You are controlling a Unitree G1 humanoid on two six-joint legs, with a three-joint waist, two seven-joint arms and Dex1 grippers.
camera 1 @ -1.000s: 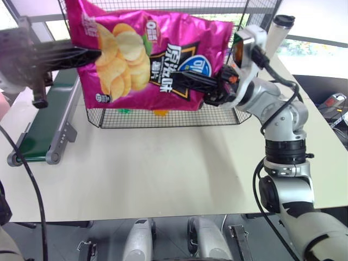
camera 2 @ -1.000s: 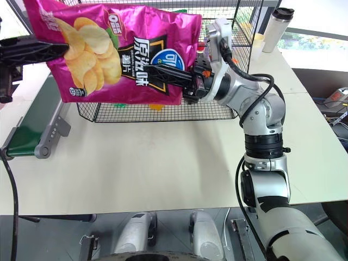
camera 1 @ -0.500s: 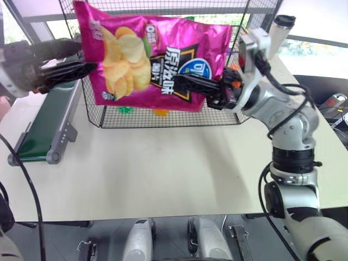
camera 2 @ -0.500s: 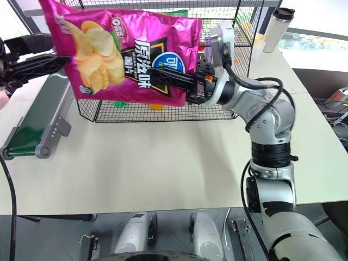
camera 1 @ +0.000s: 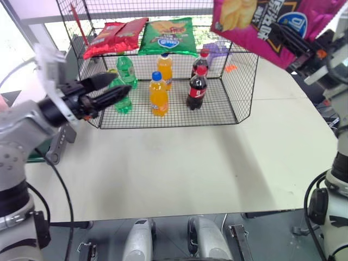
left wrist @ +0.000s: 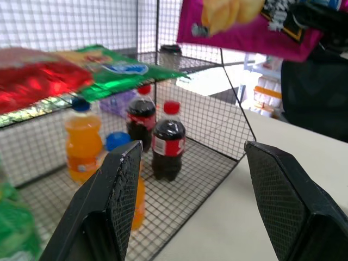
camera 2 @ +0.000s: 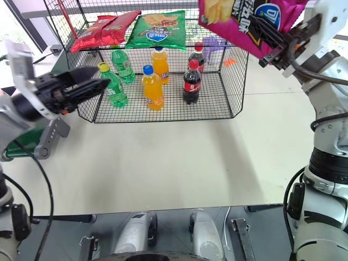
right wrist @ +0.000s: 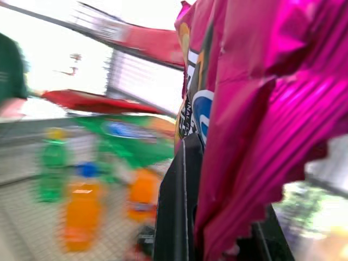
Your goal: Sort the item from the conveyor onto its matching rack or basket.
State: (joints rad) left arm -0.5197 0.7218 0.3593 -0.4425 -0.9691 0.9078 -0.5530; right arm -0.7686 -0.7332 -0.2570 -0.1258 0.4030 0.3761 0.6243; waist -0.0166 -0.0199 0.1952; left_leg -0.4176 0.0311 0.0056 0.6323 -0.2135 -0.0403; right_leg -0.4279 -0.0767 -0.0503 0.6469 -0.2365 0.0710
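Now the right hand point(camera 2: 272, 46) carries the crisp bag point(camera 2: 244, 19) clamped; left hand point(camera 2: 89, 81) gapes empty. Next, likely lower it onto the rack point(camera 2: 163, 117) shelf beside the green chip bag point(camera 2: 156, 30).

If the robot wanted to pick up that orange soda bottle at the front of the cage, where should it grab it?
Probably round the body just under the blue cap of the front orange bottle, coming down through the cage's open front part. It stands upright, the wire wall blocks a side approach, and the cola bottle stands apart, leaving finger room.

One pink bag point(camera 2: 244, 22), two red bags point(camera 2: 103, 31), one green bag point(camera 2: 157, 28), six bottles point(camera 2: 152, 87).
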